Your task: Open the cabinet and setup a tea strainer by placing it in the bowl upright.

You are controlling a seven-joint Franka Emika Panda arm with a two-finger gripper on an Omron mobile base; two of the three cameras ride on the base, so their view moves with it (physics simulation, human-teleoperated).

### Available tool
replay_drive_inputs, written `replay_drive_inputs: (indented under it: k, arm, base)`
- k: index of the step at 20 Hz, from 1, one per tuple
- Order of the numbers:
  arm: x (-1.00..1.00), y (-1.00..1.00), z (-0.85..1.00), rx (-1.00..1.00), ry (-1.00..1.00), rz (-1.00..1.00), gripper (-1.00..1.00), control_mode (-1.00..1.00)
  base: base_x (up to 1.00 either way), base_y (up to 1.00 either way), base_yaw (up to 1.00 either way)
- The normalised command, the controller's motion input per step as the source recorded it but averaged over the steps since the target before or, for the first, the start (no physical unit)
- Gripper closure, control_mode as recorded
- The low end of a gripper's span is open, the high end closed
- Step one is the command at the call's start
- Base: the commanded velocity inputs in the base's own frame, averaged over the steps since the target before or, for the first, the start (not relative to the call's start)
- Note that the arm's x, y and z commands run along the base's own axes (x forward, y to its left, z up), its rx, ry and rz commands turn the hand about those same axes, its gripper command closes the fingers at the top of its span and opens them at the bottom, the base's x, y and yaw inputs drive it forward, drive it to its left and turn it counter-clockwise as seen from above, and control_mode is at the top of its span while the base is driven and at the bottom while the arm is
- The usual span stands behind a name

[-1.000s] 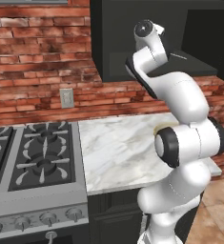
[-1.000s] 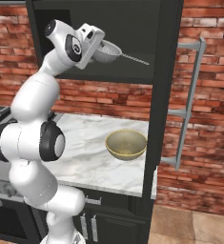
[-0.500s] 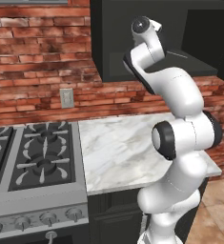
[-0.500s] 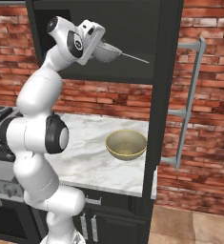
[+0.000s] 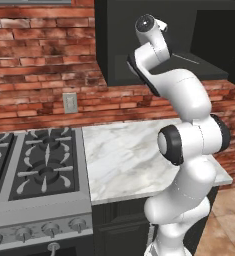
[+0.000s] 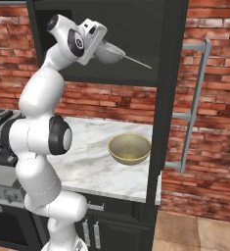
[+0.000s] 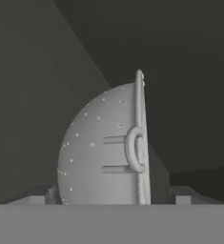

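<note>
The black wall cabinet (image 6: 136, 29) (image 5: 119, 45) stands open, its door (image 6: 169, 108) swung out to the right with the silver bar handle (image 6: 198, 93) facing away. The tea strainer (image 6: 111, 53) (image 7: 101, 152) lies on its side on the cabinet's shelf, its thin handle (image 6: 138, 62) (image 5: 188, 59) pointing right. My gripper (image 6: 103, 48) (image 7: 112, 198) is open and reaches into the cabinet. Its fingertips (image 7: 41, 195) straddle the mesh basket with a gap on each side. The olive-gold bowl (image 6: 129, 148) sits on the marble counter below the open cabinet.
A gas stove (image 5: 34, 165) adjoins the marble counter (image 5: 124, 155) on the left. A brick wall (image 5: 44, 80) with an outlet (image 5: 69, 102) runs behind. The open door overhangs the counter's right end. Dark base cabinets (image 6: 116, 230) sit under the counter.
The arm's elbow has swung toward the counter and cabinet. The hand has stayed at the strainer. The strainer has shifted and turned slightly; bowl and door have not moved.
</note>
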Motion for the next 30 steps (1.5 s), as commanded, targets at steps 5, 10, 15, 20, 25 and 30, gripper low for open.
replay_drive_inputs:
  k: [5, 10, 15, 20, 25, 30]
  arm:
    - [0.0, 0.09, -0.12, 0.01, 0.0, 0.0, 1.0, -1.0]
    - [0.0, 0.05, -0.07, 0.0, 0.0, 0.0, 1.0, -1.0]
    - [-0.01, 0.02, -0.05, 0.0, 0.0, 0.0, 1.0, -1.0]
    - [-0.23, -0.01, -0.01, -0.01, 0.0, 0.0, 1.0, -1.0]
    - [-0.58, -0.01, 0.0, -0.03, 0.0, 0.01, 1.0, -1.0]
    - [-0.78, 0.08, 0.0, -0.08, 0.0, 0.0, 1.0, -1.0]
  base:
    - [0.0, 0.0, 0.0]
    - [0.0, 0.0, 0.0]
    - [0.0, 0.0, 0.0]
    - [0.0, 0.0, 0.0]
    - [0.0, 0.0, 0.0]
    - [0.0, 0.0, 0.0]
